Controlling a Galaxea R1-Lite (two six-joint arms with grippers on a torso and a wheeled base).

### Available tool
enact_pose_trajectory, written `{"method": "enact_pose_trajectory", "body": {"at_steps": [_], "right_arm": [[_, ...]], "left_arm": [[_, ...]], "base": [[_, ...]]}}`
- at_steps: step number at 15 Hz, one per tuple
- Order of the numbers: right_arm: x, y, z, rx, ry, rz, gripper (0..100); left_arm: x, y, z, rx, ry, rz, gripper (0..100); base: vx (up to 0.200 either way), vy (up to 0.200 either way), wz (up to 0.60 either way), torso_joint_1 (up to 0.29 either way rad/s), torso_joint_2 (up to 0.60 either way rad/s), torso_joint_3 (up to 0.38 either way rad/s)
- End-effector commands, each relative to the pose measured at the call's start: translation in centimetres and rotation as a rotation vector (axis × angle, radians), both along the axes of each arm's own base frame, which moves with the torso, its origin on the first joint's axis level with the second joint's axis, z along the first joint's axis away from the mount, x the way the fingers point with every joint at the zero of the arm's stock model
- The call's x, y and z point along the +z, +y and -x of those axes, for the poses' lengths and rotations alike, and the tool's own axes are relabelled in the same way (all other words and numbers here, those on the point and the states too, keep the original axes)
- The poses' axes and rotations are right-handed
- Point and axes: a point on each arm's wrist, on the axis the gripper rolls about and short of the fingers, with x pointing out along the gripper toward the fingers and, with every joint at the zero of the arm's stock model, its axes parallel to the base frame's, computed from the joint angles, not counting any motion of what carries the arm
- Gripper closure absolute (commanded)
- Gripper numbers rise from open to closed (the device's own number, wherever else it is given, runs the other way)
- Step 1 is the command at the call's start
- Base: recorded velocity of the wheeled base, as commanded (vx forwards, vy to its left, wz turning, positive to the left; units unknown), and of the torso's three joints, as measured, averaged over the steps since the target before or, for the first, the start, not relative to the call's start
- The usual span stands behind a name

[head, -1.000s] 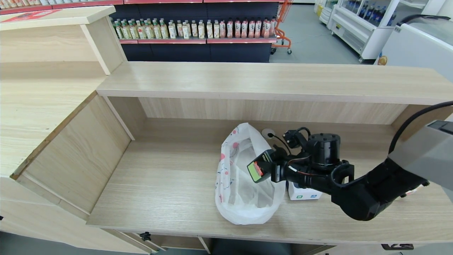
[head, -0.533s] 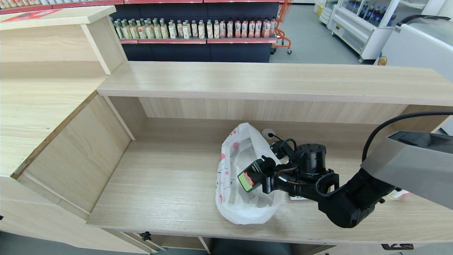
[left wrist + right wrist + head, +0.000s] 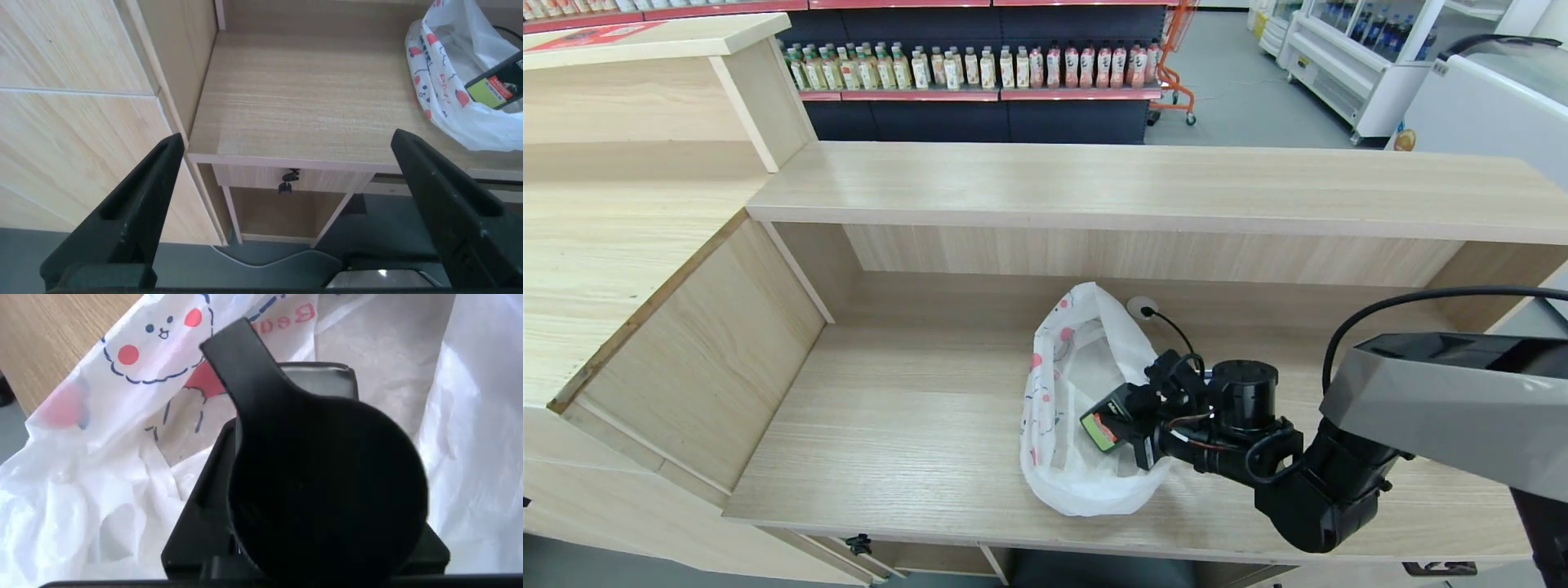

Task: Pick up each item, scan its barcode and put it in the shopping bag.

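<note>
A white shopping bag (image 3: 1066, 408) with red and pink prints lies on the wooden counter (image 3: 890, 433), its mouth facing up and to the right. My right gripper (image 3: 1129, 420) is shut on a black box with a green and red end (image 3: 1101, 429), held low inside the bag's mouth. In the right wrist view the black box (image 3: 200, 518) sits under one dark finger (image 3: 245, 363), with the bag's plastic (image 3: 90, 465) all around. My left gripper (image 3: 286, 155) is open and holds nothing, above the counter's front edge, off to the left of the bag (image 3: 453, 90).
A raised ledge (image 3: 1143, 184) runs across the back of the counter and a side panel (image 3: 727, 351) closes its left end. A cable grommet (image 3: 1141, 307) sits behind the bag. A drawer handle (image 3: 858, 543) hangs under the front edge.
My right gripper has carried the black box down and to the left, from above the bag's rim into its mouth. The arm now hides the white box that stood right of the bag.
</note>
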Motion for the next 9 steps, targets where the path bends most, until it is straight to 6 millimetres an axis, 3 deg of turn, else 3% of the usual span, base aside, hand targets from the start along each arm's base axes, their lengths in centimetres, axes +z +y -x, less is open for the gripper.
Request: {"method": "enact_pose_trajectory", "body": {"at_steps": [1, 3, 4, 7, 9], "right_arm": [[-1.0, -0.2, 0.0, 0.000, 0.014, 0.024, 100], [-1.2, -0.3, 0.0, 0.001, 0.016, 0.030, 100], [-1.1, -0.3, 0.0, 0.001, 0.013, 0.026, 0], [1.1, -0.3, 0.2, -0.005, -0.009, -0.006, 0], [4.6, -0.9, 1.0, -0.015, -0.056, -0.062, 0]], "left_arm": [[0.0, 0.0, 0.0, 0.000, 0.001, 0.000, 0], [0.0, 0.0, 0.0, 0.000, 0.000, 0.000, 0], [0.0, 0.0, 0.0, 0.000, 0.001, 0.000, 0], [0.0, 0.0, 0.0, 0.000, 0.001, 0.000, 0], [0.0, 0.0, 0.0, 0.000, 0.001, 0.000, 0]], "base": [[0.000, 0.000, 0.00, 0.000, 0.00, 0.000], [0.000, 0.000, 0.00, 0.000, 0.00, 0.000], [0.000, 0.000, 0.00, 0.000, 0.00, 0.000], [0.000, 0.000, 0.00, 0.000, 0.00, 0.000], [0.000, 0.000, 0.00, 0.000, 0.00, 0.000]]}}
